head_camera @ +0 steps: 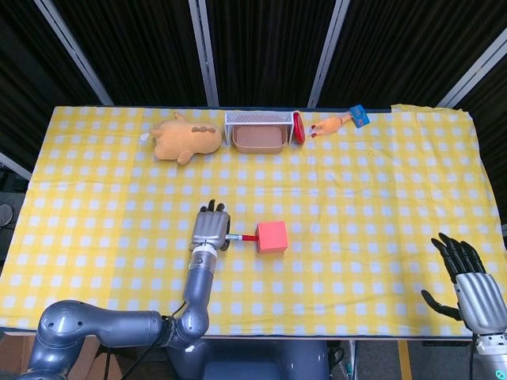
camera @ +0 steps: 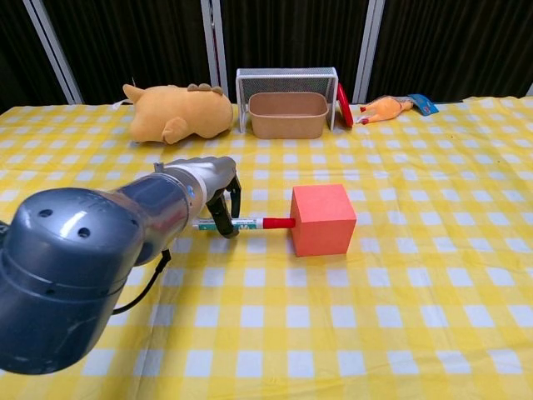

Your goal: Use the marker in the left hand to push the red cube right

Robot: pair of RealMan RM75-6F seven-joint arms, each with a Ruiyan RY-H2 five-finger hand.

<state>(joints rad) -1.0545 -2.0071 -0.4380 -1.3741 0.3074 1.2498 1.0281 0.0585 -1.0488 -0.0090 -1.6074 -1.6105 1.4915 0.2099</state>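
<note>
The red cube (head_camera: 272,236) (camera: 323,219) sits on the yellow checked cloth near the table's middle. My left hand (head_camera: 211,229) (camera: 218,188) grips a marker (head_camera: 242,237) (camera: 246,223) that lies level and points right. Its red cap touches the cube's left face. My right hand (head_camera: 467,279) hovers at the front right corner, fingers spread and holding nothing; the chest view does not show it.
Along the far edge lie a tan plush animal (head_camera: 184,138) (camera: 178,112), a wire basket holding a brown tub (head_camera: 258,131) (camera: 287,105), a red lid (head_camera: 298,127) and a rubber chicken (head_camera: 337,123) (camera: 390,107). Checked cloth stretches to the right of the cube.
</note>
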